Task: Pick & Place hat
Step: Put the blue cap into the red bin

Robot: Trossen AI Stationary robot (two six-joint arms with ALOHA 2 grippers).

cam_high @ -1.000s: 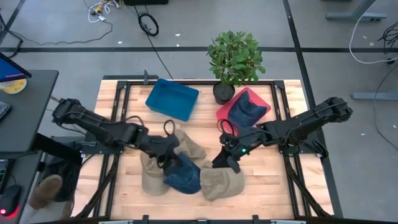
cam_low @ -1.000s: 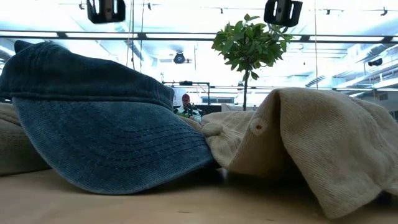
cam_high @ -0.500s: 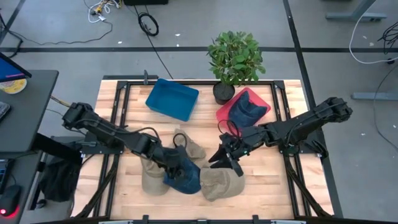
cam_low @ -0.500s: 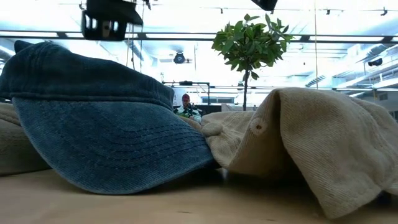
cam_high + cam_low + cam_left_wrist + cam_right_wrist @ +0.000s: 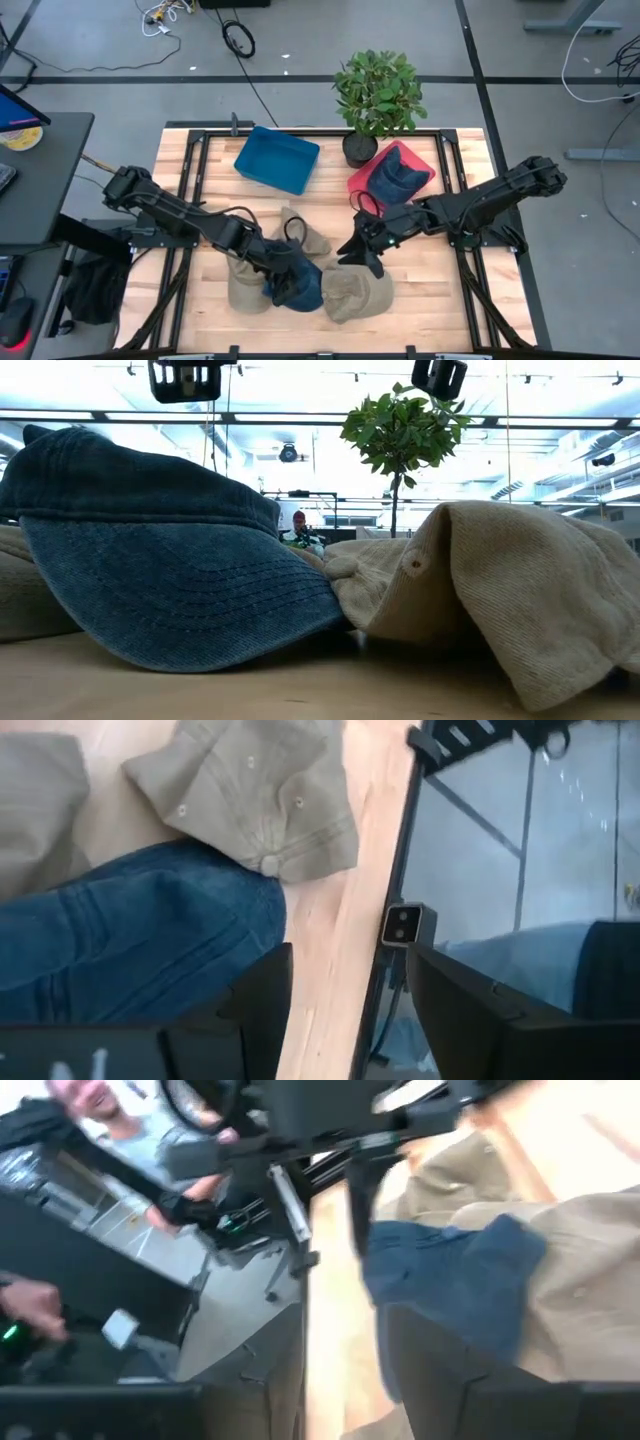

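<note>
In the high view, the left gripper (image 5: 283, 272) hovered low and left of centre over the blue hat (image 5: 297, 285); its fingers (image 5: 262, 1010) stood apart with nothing between them. That hat lay amid tan hats (image 5: 355, 293) at the lower middle of the table (image 5: 420, 300). The right gripper (image 5: 352, 250) sat just right of centre, above the tan hat there, fingers (image 5: 420, 1370) spread and empty. Further up, a blue bin (image 5: 277, 159) stood left of a plant (image 5: 378, 95), and a red bin (image 5: 392, 172) holding another hat lay to its right.
</note>
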